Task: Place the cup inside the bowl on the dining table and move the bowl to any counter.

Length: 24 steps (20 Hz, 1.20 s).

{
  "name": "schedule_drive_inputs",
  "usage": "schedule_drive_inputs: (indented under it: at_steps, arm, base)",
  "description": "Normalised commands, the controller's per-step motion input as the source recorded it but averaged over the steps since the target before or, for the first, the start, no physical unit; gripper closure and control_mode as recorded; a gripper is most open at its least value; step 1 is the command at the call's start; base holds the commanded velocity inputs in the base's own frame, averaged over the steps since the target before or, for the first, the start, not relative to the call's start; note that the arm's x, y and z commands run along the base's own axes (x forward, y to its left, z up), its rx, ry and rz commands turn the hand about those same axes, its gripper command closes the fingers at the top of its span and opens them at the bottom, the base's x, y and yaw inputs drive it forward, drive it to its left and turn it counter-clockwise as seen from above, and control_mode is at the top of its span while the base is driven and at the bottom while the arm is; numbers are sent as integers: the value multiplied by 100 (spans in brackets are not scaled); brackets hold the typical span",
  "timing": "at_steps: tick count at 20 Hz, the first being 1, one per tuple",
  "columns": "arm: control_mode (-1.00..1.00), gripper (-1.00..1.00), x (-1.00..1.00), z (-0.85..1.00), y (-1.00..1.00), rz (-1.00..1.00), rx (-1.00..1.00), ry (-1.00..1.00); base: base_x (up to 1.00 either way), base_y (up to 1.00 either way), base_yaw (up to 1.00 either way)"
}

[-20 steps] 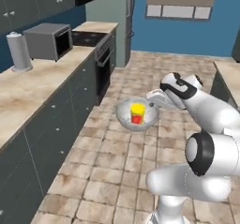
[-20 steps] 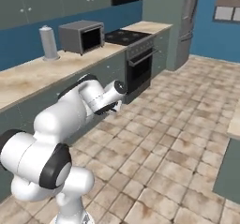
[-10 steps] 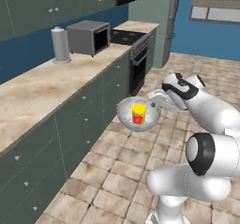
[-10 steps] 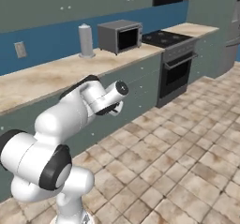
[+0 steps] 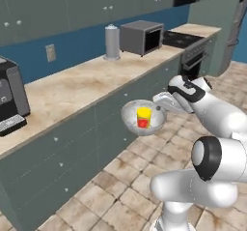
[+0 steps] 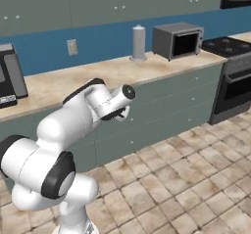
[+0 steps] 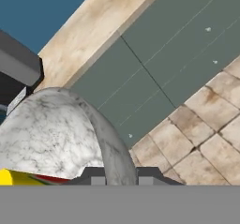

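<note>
Whole scene has swung since the earlier left base pictures: the base turned, so the long beige marble-patterned surface with grey-green drawer fronts (image 5: pixel 82 87) now runs from lower left to upper right and sits much closer (camera move, not the things). The round shallow silvery-grey speckled bowl (image 5: pixel 143 117) hangs mid-frame, in the same spot relative to the arm as before, carried in the air off the front edge of that surface, over the tiled floor (image 5: pixel 125 177). The small yellow cup with the red patch (image 5: pixel 143 117) stands upright inside it. So cup-in-bowl looks done; what's left is likely reaching over the surface and setting the bowl down. The tool (image 5: pixel 164 103) is clenched on the bowl's rim at its right side, judging by the bowl staying aloft. Hard to read: the jaws themselves are blurred in the left base view; in the right base view the arm (image 6: pixel 93 108) covers bowl and tool. Hand view cuts the bowl wall (image 7: pixel 56 129) off at left and bottom, with a sliver of the cup at lower left.
</note>
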Motion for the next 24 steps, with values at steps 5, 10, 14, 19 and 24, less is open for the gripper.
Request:
schedule_drive_inputs:
  at_steps: [5, 10, 14, 19, 24]
  arm:
    - [100, 100, 0, 0, 0, 0, 0, 0]
    - [100, 100, 0, 0, 0, 0, 0, 0]
    - [100, 100, 0, 0, 0, 0, 0, 0]
    - [100, 100, 0, 0, 0, 0, 0, 0]
    - [100, 100, 0, 0, 0, 0, 0, 0]
  base:
    - [0, 0, 35]
    - [0, 1, 5]
    - [-56, -9, 0]
    - [-86, -22, 7]
    - [-11, 0, 25]
